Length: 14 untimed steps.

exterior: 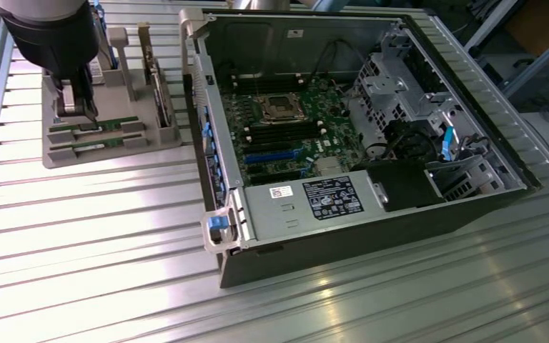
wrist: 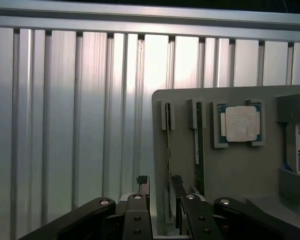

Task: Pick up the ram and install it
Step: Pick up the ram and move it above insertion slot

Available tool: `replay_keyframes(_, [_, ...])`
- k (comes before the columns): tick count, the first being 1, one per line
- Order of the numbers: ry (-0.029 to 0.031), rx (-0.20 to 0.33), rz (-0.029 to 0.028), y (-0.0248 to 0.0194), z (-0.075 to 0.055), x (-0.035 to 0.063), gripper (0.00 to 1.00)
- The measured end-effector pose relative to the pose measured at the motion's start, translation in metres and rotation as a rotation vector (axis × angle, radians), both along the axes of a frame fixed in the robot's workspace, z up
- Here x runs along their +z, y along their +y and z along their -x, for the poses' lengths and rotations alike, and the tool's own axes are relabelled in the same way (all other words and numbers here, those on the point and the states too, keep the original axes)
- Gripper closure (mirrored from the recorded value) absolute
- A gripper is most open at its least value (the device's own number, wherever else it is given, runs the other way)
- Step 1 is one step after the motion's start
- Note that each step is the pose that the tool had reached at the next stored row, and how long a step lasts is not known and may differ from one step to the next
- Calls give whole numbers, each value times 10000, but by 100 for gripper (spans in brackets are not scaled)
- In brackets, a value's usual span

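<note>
Grey holder tray [exterior: 60,158], at the upper left of the exterior view, carries the ram [wrist: 168,145] edge-up in its slot. End effector [wrist: 159,182] is spread, its fingertips straddling the stick without pinching. The pickup is not yet done, and neither is installation into the open computer case [exterior: 255,236].
</note>
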State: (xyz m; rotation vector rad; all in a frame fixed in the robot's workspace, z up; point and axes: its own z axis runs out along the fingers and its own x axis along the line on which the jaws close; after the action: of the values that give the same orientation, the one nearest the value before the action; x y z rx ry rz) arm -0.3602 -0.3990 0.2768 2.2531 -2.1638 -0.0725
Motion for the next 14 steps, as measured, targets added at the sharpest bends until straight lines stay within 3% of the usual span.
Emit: replay_keyframes(14, [0, 8, 0, 0, 0, -89, 70])
